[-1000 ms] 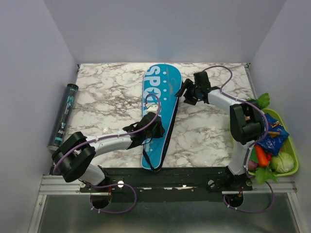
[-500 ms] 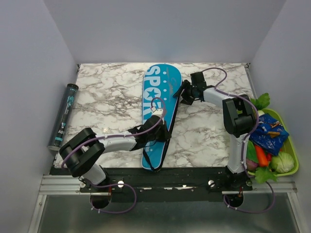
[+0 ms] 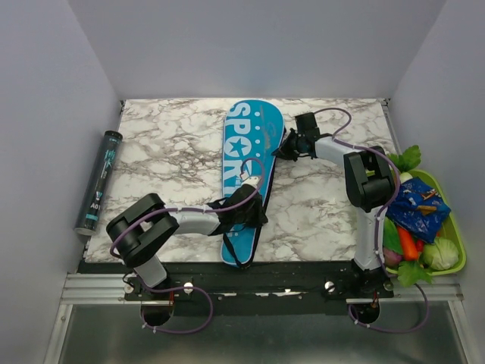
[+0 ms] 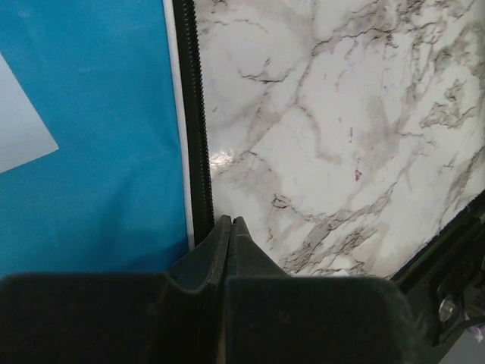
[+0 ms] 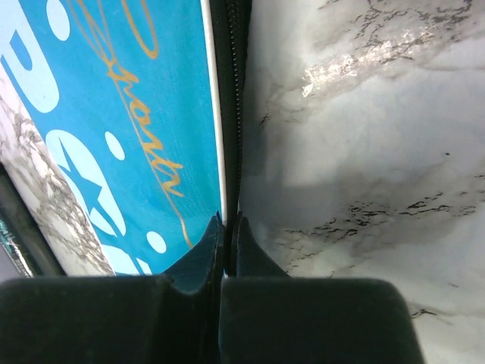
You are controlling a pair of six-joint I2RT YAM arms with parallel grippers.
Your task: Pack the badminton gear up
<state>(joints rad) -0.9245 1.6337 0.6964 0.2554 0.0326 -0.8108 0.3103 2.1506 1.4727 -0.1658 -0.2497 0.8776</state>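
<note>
Surface: a white desk (image 3: 167, 152) veined in grey marble, glossy enough to show glare in the wrist views.
Room: plain pale grey walls (image 3: 250, 45) close in the far, left and right edges.
Near edge: a black strip and an aluminium rail (image 3: 250, 292) carry the 2 arm bases.
Cyan bag (image 3: 244, 155): flat on the desk near the middle, its wide end with the white "SPORT" lettering at the far edge, its narrow end at the near edge, its black zip border along the right side.
Left gripper (image 4: 231, 224): low at the bag's right border near the narrow end, fingers pressed together; whether they pinch anything cannot be told.
Right gripper (image 5: 226, 224): at the same border near the wide end, fingers closed on the black edge.
Left edge: a dark tube (image 3: 98, 182) lies just off the marble, along the wall.
Right edge: a green tray (image 3: 459, 254) of toy vegetables, with a blue packet (image 3: 420, 208) on top.
</note>
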